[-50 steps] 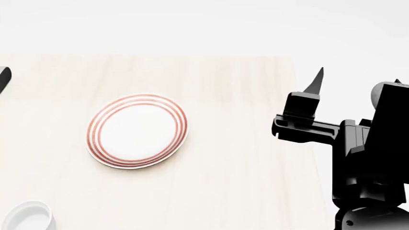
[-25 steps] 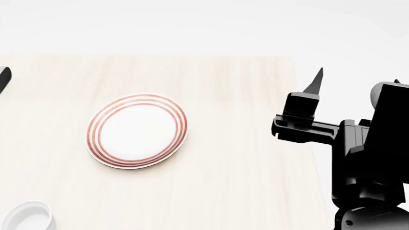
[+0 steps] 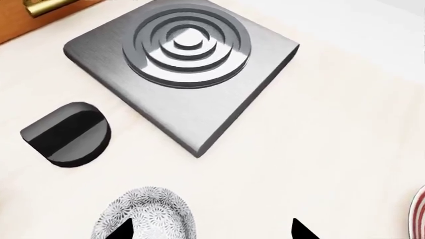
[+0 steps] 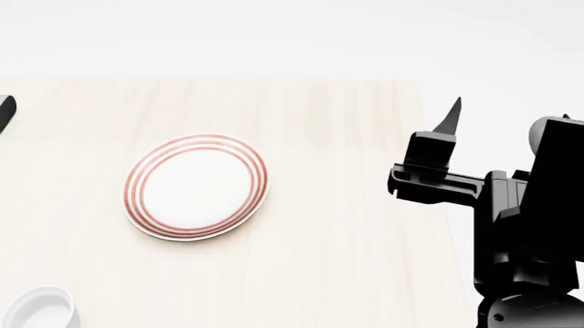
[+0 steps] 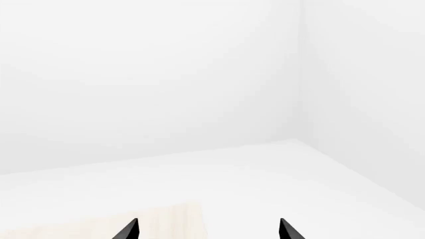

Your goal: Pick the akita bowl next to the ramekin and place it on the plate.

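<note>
A grey-patterned akita bowl sits on the pale tabletop in the left wrist view. One fingertip of my open left gripper overlaps the bowl, and most of it lies inside the wide gap. The ramekin is a small white cup at the near left corner of the head view, where no bowl shows. I cannot tell whether this bowl is the one beside it. The red-ringed plate lies empty left of centre, and its rim also shows in the left wrist view. My right gripper is open, raised off the table's right edge, holding nothing.
A square grey burner plate with raised rings and a black knob lie beyond the bowl. A wooden piece with brass fitting is behind them. The right arm stands past the table's right edge. A black tip shows at far left.
</note>
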You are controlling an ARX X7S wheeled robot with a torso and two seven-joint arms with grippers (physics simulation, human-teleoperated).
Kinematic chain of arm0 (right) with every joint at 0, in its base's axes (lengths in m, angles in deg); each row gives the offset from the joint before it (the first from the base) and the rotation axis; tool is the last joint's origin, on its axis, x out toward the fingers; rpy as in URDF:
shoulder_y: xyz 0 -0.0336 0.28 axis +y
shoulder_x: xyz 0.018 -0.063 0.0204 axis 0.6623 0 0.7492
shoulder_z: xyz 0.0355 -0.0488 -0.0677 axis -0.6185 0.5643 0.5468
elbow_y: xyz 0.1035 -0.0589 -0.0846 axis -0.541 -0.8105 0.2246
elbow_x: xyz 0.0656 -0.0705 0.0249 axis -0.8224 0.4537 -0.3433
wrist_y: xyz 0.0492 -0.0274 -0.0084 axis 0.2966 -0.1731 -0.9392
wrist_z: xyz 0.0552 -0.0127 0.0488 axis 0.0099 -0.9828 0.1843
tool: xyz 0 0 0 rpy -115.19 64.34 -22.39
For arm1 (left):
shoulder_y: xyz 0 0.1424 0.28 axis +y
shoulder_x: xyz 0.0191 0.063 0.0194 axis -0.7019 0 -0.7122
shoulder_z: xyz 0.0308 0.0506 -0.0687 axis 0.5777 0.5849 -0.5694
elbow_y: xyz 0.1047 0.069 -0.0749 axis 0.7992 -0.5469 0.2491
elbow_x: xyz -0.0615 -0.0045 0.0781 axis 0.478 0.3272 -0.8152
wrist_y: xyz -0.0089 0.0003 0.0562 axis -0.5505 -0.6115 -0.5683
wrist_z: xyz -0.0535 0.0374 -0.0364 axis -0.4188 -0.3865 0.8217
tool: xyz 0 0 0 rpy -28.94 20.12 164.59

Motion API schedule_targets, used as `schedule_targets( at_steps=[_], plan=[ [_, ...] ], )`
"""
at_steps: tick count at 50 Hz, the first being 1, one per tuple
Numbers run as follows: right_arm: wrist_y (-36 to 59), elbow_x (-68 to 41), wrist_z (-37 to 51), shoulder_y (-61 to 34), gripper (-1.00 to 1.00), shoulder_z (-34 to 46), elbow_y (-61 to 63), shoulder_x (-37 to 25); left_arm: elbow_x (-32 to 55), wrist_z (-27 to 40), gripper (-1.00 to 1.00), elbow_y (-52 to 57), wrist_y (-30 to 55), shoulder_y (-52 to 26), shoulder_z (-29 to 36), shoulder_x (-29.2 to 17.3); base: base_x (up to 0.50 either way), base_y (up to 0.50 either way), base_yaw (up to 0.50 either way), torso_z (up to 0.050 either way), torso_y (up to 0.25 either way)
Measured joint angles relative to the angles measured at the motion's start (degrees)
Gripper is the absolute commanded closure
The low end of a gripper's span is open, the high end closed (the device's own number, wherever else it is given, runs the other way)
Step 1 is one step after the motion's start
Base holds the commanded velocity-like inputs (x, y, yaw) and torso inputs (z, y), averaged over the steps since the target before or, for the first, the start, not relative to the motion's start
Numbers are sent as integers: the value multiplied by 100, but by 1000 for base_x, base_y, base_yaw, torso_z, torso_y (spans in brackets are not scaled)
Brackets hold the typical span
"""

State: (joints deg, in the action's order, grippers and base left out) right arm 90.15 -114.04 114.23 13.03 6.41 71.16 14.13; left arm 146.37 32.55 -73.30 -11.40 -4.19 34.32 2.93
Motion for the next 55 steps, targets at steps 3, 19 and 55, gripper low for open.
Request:
schedule_targets(
  at_steps=[3, 19, 55],
  plan=[
    [-3, -7, 5, 0, -100, 0, -3, -3, -35, -65, -100, -11, -36, 9, 44, -19, 0, 0, 0, 0, -106],
    [-2, -55, 43, -7, -100, 8, -9, -20, -41, -115, -100, 5, -125, 37, 87, -46, 0, 0, 0, 0, -77],
    [-122, -87, 74, 25, -100, 53, -72, -72, 46, -53, -100, 148, -233, 120, 59, -114, 0, 0, 0, 0, -38]
  ],
)
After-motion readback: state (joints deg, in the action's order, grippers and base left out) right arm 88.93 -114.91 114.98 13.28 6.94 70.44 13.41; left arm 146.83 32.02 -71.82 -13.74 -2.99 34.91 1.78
